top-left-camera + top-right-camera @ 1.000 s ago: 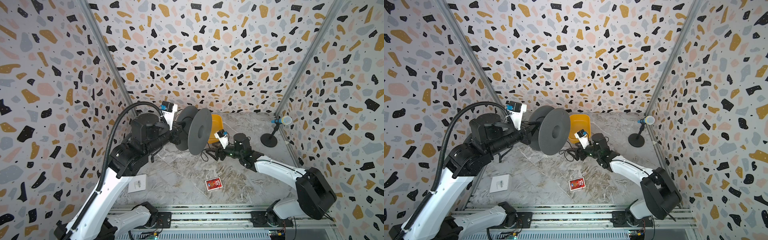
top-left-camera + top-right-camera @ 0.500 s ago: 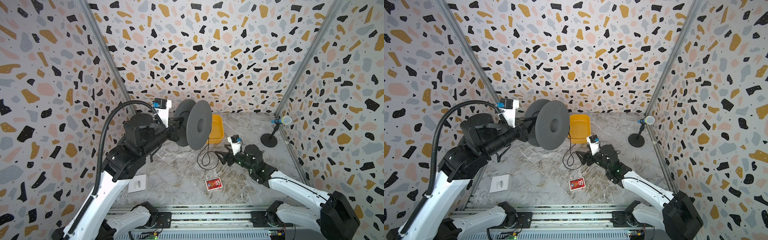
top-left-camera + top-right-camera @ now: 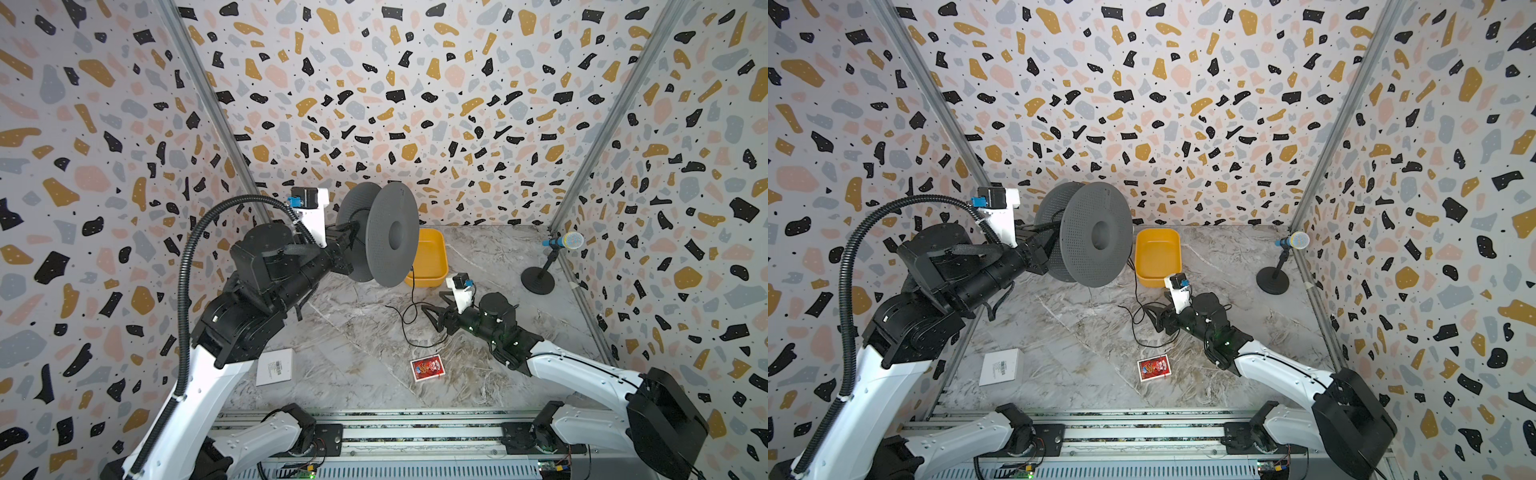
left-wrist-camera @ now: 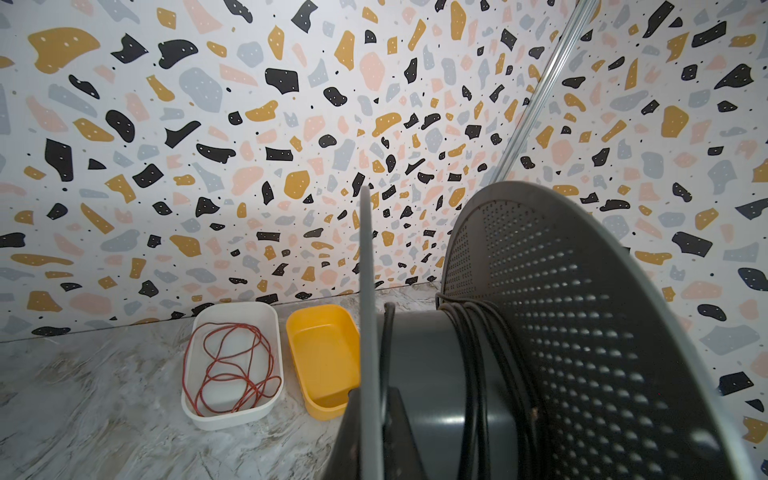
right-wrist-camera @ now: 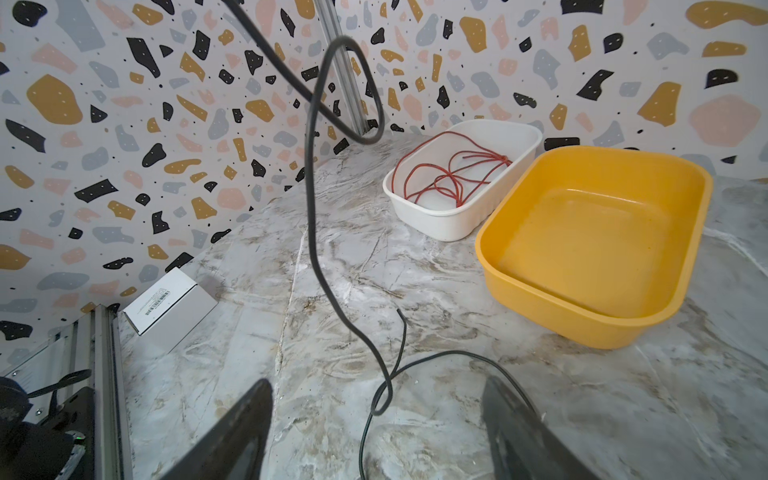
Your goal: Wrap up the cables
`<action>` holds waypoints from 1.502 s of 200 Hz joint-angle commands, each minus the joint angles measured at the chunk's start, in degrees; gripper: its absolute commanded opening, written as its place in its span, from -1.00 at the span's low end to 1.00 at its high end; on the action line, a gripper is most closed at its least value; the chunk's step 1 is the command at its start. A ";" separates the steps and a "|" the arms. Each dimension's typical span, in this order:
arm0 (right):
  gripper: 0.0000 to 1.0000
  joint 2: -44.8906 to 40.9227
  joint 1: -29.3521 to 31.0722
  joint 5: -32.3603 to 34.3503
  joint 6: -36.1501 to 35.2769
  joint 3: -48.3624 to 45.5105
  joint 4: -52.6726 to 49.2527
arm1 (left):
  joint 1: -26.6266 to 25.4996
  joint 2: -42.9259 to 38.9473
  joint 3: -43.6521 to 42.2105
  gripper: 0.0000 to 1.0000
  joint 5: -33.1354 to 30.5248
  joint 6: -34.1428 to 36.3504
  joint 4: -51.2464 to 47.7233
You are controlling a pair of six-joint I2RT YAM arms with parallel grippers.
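Note:
My left gripper [image 3: 347,240] is shut on one flange of a grey spool [image 3: 392,235] and holds it in the air over the back of the table. In the left wrist view its jaws pinch that flange [image 4: 368,395], and black turns of the cables [image 4: 473,353] lie round the spool's hub. From the spool the thin black cord [image 3: 412,291] hangs to the table and curls in loose loops. My right gripper [image 3: 430,316] is open, low over the table. A small loop of the cord [image 5: 309,187] lies between its fingertips [image 5: 377,381], touching neither.
A yellow tub [image 3: 428,282] stands behind the right gripper, and a white tub [image 5: 436,226] with a red wire stands beside it. A red card packet [image 3: 427,368] and a white box [image 3: 274,367] lie nearer the front. A microphone stand [image 3: 538,280] is at the right wall.
The right gripper has moved a little to the right, staying open. The left arm has shifted the spool a little to the left and higher.

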 commanded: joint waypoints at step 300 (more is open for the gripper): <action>-1.00 -4.40 -39.47 -6.76 13.67 -9.73 -5.17 | 3.30 0.64 5.87 -1.00 -12.10 -0.01 -0.29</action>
